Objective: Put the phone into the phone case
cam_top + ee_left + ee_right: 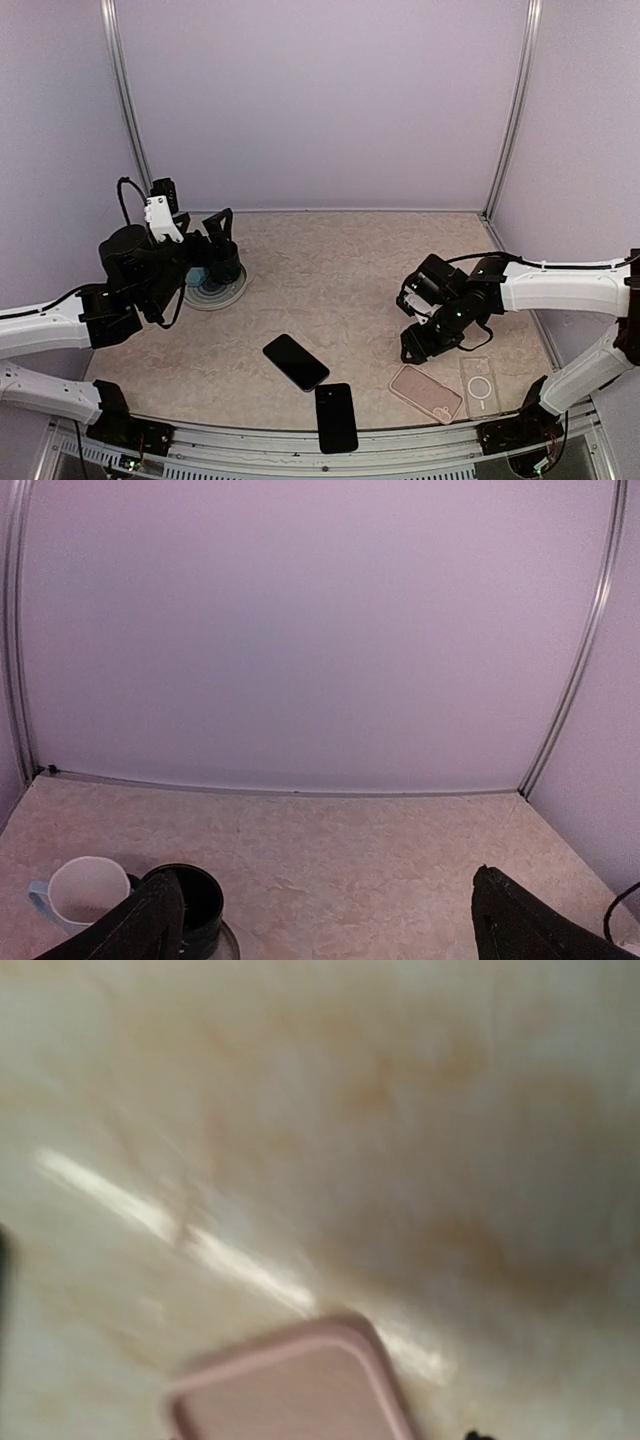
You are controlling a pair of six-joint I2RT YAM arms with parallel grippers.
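A: How does the left hand stand?

B: The left hand (322, 875) is spread wide, with nothing between its fingers (140, 925). It hangs above the far left of the table (340, 270), over a black cup (195, 900) that sits on a round plate (215, 295). A white mug (85, 888) is just beside the cup.

A: And the right hand?

B: The right hand (418, 345) is low over the near right of the table, tipped downward. Its jaws are apart. From above it is only a dark shape, and its own camera is blurred.

A: What lies by it?

B: A pink case (425, 392) lies flat just beside it, toward the near edge. The wrist view catches two rounded corners of it. I cannot tell whether the hand touches it. A clear case (479, 385) lies just right of the pink one.

A: Where is the phone?

B: The phone (296, 362) lies flat and slanted on the table, near the middle of the near side, apart from both hands. A black slab (336, 417) lies just beside it at the near edge. I cannot tell whether that one is a phone or a case.
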